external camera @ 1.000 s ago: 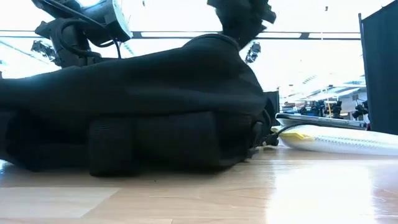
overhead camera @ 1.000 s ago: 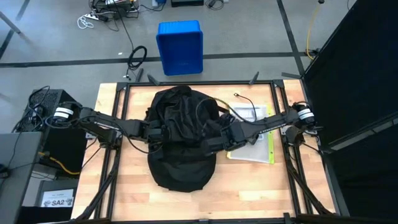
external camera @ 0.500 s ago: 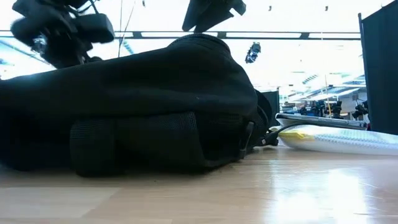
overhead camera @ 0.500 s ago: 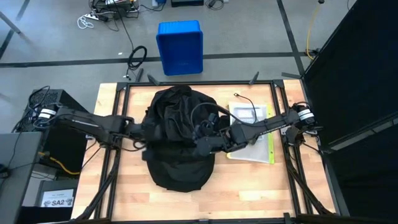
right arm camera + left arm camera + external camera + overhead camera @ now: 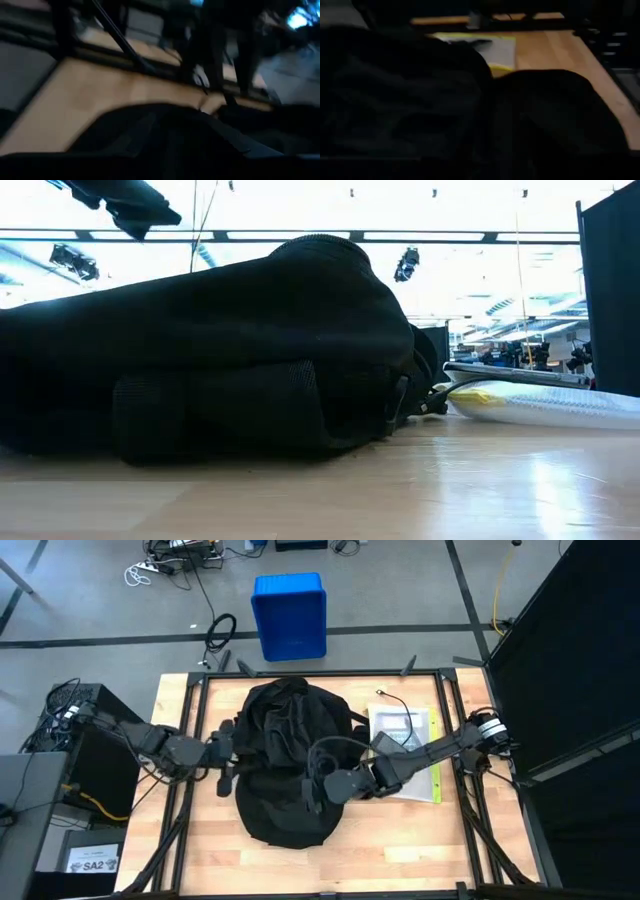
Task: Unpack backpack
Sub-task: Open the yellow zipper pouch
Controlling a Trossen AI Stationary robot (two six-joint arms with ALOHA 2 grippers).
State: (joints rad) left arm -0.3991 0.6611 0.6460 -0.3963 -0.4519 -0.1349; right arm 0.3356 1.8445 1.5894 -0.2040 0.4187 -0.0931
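The black backpack (image 5: pixel 285 740) lies flat in the middle of the table, reaching from near the far edge toward the near edge. In the low view its bulging side (image 5: pixel 220 350) rests on the wood. My left gripper (image 5: pixel 226 756) hangs raised beside the backpack's left edge. My right gripper (image 5: pixel 312 787) hovers over the backpack's near right part. Both wrist views are dark; they show black fabric (image 5: pixel 395 100) (image 5: pixel 165 135) and the table beyond.
A white padded pouch with yellow edges, a flat grey device on it, lies right of the backpack, also in the low view (image 5: pixel 540 400). A thin cable (image 5: pixel 390 697) lies by its far end. A blue bin (image 5: pixel 289 615) stands on the floor beyond the far edge.
My left gripper has risen and tipped up. My right gripper has swung over the backpack toward the near left and tipped up. The backpack's near side has shifted a little toward the left.
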